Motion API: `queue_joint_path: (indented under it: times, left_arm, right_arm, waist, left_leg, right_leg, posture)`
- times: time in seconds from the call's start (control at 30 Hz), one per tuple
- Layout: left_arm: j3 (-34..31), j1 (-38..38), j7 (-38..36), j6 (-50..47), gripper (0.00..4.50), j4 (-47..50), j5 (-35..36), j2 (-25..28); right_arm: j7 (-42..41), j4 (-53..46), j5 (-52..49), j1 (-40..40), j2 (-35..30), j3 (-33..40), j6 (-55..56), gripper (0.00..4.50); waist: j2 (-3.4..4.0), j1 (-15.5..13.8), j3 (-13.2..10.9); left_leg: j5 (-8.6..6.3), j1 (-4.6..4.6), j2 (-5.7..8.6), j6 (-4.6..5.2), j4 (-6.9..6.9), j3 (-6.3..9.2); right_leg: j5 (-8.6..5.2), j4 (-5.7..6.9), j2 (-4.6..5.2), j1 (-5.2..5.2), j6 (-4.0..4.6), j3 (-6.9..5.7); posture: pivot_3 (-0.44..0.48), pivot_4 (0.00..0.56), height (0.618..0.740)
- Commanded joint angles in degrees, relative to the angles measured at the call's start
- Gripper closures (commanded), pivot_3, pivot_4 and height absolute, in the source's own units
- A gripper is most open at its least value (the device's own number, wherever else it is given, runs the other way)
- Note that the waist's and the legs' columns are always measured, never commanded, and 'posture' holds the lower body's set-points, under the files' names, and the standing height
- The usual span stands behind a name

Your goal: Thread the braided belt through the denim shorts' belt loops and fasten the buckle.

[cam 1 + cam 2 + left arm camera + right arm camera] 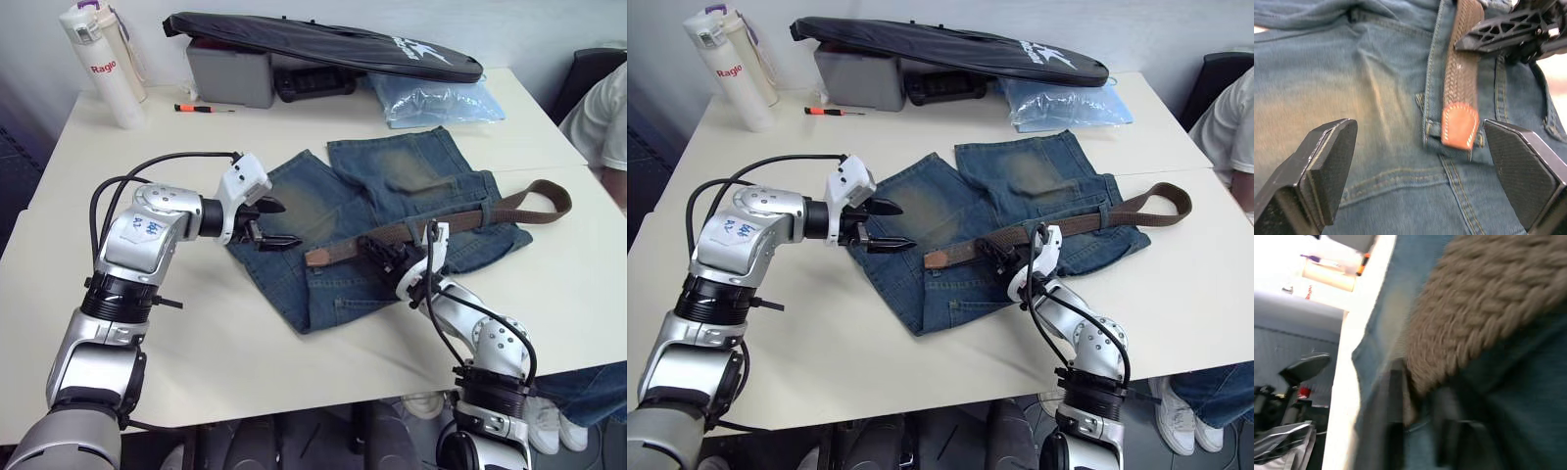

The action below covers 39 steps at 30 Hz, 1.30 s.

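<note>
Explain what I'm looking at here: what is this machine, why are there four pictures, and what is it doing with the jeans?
This is a humanoid robot with two arms, each ending in a gripper of two black fingers. The two wide pictures come from cameras on its head, looking down at the table. The two close pictures come from cameras on its wrists.

On the table lie the denim shorts with the braided belt running along the waistband. The left gripper hangs open over the shorts, near the belt's tan leather tip. The right gripper is down at the belt; whether it grips is not clear.

Farther back are a white bottle, a small screwdriver, a grey box, a black bag and a pale blue plastic bag.
</note>
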State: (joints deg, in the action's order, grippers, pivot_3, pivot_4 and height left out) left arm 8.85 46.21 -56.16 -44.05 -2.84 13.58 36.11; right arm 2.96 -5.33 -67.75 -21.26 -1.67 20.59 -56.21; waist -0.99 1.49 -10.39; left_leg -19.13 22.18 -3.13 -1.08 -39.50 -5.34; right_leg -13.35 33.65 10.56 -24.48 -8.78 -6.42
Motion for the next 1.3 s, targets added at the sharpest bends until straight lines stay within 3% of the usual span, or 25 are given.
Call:
queue_joint_path:
  times: [0.03, 0.43, 0.7, 0.87, 1.0, 1.13, 1.3]
  left_arm:
    - [-2.68, -1.06, 1.25, -1.30, 0.00, 3.31, 1.47, 0.78]
    - [-2.85, -3.31, 1.03, -2.99, 0.00, 6.31, 3.04, 3.47]
    - [-2.42, -2.59, 0.57, -2.53, 0.00, 5.65, 2.81, 3.57]
    - [-2.02, -2.16, 0.62, -2.26, 0.00, 5.27, 2.65, 3.21]
    - [-1.75, -1.68, 0.67, -2.00, 0.00, 4.91, 2.61, 2.84]
    - [-1.50, -1.47, 0.53, -1.60, 0.00, 4.55, 2.53, 2.84]
    - [-0.89, -1.10, 0.60, -0.88, 0.00, 3.91, 2.16, 2.45]
  right_arm:
    - [0.50, 3.18, 0.49, 1.62, 1.54, 0.09, 1.58, 4.44]
    - [0.03, 0.60, -2.51, -0.08, -7.15, 4.04, 4.48, 4.44]
    - [0.82, 0.32, -5.10, -0.16, -5.64, 4.42, 6.39, 4.44]
    - [0.35, -2.39, -1.89, 1.93, -6.40, -1.22, 3.71, 4.44]
    - [-0.29, -3.70, -1.64, 3.17, -6.95, -3.20, 2.67, 3.01]
    - [0.79, -5.27, -2.16, 3.84, -7.33, -3.72, 1.74, 1.05]
    - [-0.41, -5.42, -0.31, 4.91, -5.43, -6.78, 2.37, 1.05]
  waist:
    - [-0.04, 0.09, 0.02]
    - [0.06, -1.11, -0.04]
    - [0.08, -1.23, -0.05]
    - [0.08, -1.19, -0.05]
    - [0.08, -1.20, -0.05]
    - [0.09, -1.16, -0.05]
    - [0.09, -1.17, -0.05]
  left_leg:
    - [0.00, -0.01, 0.00, -0.01, 0.00, 0.00]
    - [0.02, 0.02, -0.05, -0.04, 0.03, -0.01]
    - [0.02, 0.03, -0.06, -0.04, 0.04, -0.03]
    - [0.02, 0.03, -0.06, -0.04, 0.06, -0.04]
    - [0.02, 0.03, -0.06, -0.04, 0.10, -0.04]
    - [0.02, 0.02, -0.06, -0.04, 0.13, -0.05]
    - [0.02, 0.02, -0.06, -0.04, 0.14, -0.05]
  right_leg:
    - [0.00, 0.01, 0.00, 0.01, 0.00, 0.00]
    - [-0.01, -0.02, -0.03, -0.03, 0.04, -0.01]
    - [-0.01, -0.02, -0.04, -0.06, 0.04, -0.01]
    - [-0.01, -0.02, -0.04, -0.07, 0.04, 0.00]
    - [-0.01, -0.04, -0.04, -0.08, 0.05, -0.01]
    - [-0.02, -0.05, -0.05, -0.09, 0.05, 0.00]
    - [-0.02, -0.07, -0.05, -0.08, 0.05, -0.01]
  posture:
    - [0.000, 0.150, 0.740]
    - [0.000, 0.150, 0.740]
    - [0.000, 0.150, 0.740]
    - [0.000, 0.150, 0.740]
    - [0.000, 0.150, 0.740]
    - [0.000, 0.150, 0.740]
    - [0.000, 0.150, 0.740]
